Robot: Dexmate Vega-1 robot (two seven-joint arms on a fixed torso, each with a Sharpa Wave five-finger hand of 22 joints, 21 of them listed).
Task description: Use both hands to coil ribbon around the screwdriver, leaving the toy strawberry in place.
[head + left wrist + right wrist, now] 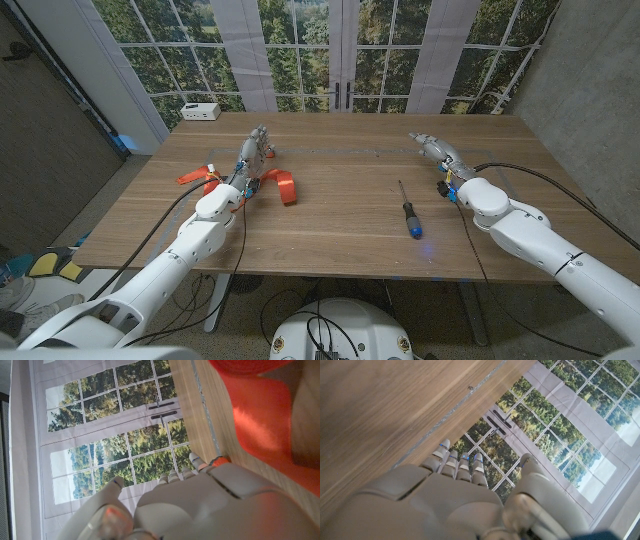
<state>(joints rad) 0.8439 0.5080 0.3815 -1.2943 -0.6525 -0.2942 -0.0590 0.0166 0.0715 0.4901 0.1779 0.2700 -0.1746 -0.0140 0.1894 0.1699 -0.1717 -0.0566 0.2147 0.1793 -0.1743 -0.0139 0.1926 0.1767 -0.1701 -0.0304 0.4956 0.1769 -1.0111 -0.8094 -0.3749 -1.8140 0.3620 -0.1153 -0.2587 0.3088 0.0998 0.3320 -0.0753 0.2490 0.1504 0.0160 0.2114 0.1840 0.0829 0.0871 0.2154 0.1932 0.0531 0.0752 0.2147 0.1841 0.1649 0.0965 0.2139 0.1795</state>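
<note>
Lying ribbon point(280, 184) beside left hand point(255, 150)

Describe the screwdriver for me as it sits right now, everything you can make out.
The screwdriver lies flat on the wooden table, right of centre in the head view. It has a thin dark shaft pointing toward the windows and a thicker handle toward the robot, dark with a blue end. It looks like metal and plastic. Nothing touches it: the right robot hand is apart from it further back, and the orange ribbon lies well off to its left, unwound.
</note>
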